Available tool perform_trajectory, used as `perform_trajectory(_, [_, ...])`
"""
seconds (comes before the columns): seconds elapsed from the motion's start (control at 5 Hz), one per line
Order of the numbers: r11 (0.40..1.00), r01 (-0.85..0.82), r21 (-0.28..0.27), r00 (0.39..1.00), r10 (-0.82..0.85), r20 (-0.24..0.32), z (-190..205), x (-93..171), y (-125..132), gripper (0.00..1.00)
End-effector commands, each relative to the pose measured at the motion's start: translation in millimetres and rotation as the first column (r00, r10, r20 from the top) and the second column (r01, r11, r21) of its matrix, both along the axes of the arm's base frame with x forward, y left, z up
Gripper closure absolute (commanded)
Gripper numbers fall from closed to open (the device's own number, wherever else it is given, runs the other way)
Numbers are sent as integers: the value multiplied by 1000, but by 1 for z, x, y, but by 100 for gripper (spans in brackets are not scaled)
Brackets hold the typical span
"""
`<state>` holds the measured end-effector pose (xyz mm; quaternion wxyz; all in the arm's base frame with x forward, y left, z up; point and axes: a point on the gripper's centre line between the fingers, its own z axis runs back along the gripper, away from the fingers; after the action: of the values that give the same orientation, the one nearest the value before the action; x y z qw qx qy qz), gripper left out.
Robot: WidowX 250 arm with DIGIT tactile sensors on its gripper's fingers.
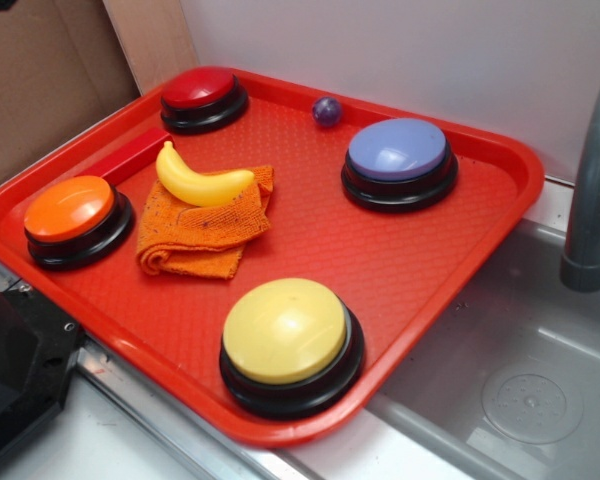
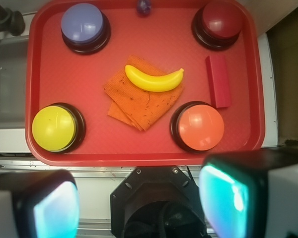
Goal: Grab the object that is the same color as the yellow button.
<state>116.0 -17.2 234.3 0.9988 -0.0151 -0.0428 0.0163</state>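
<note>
Gripper (image 2: 139, 203): held spread wide outside the tray's near rim, nothing gripped.
Toy banana (image 2: 154, 80): laid on the folded orange cloth (image 2: 139, 101) mid-tray, clear on all sides.
Yellow button (image 2: 54, 128): set in a near corner of the tray.
Red tray (image 2: 139, 153): orange button (image 2: 201, 127) and red block (image 2: 218, 81) placed near the banana.

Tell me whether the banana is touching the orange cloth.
Touching. The wrist view shows the banana lying across the top edge of the orange cloth; the exterior view shows it resting there too.
</note>
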Motion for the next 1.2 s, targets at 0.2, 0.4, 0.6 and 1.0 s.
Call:
perform_trajectory(0.2, [961, -252, -110, 967, 247, -58, -21, 19, 11, 0])
perform_trajectory(0.4, [906, -414, -84, 910, 411, -49, -40, 32, 15, 0])
perform_trajectory(0.6, [783, -611, -120, 791, 609, -53, -65, 48, 20, 0])
perform_trajectory(1.0, [515, -850, -109, 513, 857, 46, -137, 89, 31, 0])
